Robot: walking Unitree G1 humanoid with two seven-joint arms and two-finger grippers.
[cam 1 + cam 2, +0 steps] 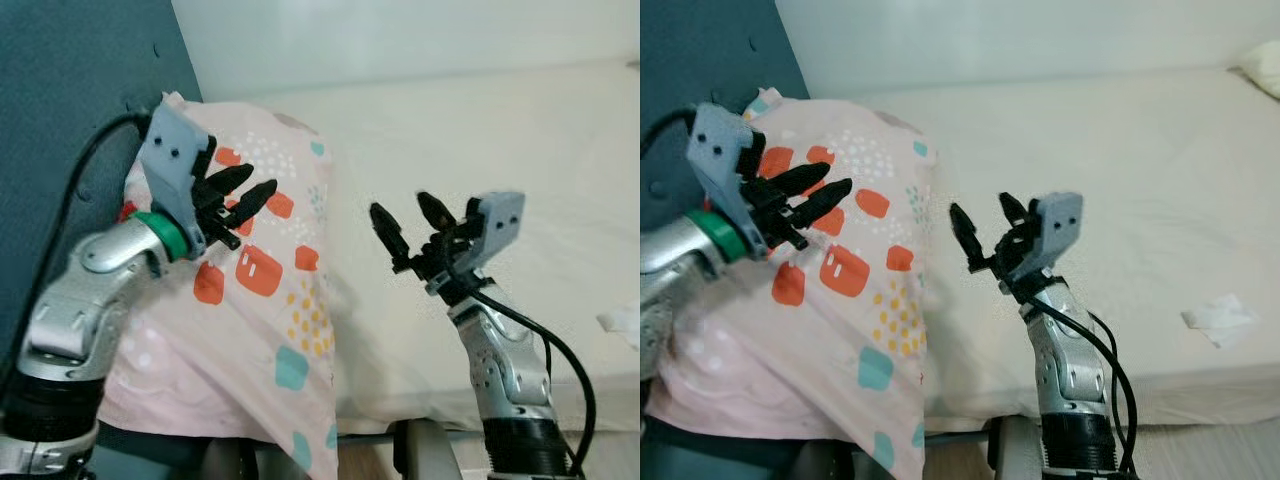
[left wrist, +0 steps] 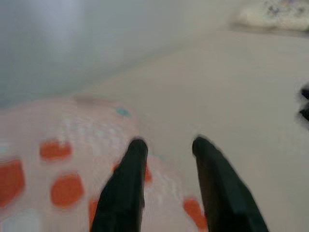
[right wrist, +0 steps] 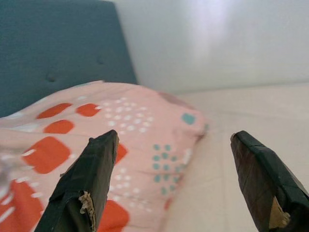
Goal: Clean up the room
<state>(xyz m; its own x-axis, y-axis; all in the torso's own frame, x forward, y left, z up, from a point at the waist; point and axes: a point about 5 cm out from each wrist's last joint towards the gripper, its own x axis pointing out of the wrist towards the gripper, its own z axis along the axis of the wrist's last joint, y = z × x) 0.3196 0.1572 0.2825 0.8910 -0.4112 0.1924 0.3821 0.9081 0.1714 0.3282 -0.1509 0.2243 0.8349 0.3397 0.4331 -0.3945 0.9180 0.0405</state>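
Pillow (image 1: pixel 250 300) fills the frame's left, directly beneath the left claw (image 1: pixel 235 195), fingers slightly apart, while the wide-open right claw (image 1: pixel 410 225) hovers centre-right over the bed (image 1: pixel 480 130).

A bedroom in a home. A bed (image 1: pixel 520 180) with a plain cream sheet fills the centre and right of the frame; at the left a pink patterned pillow (image 1: pixel 262 300) leans on a padded teal headboard (image 1: pixel 70 90), under a pale wall (image 1: pixel 400 35).
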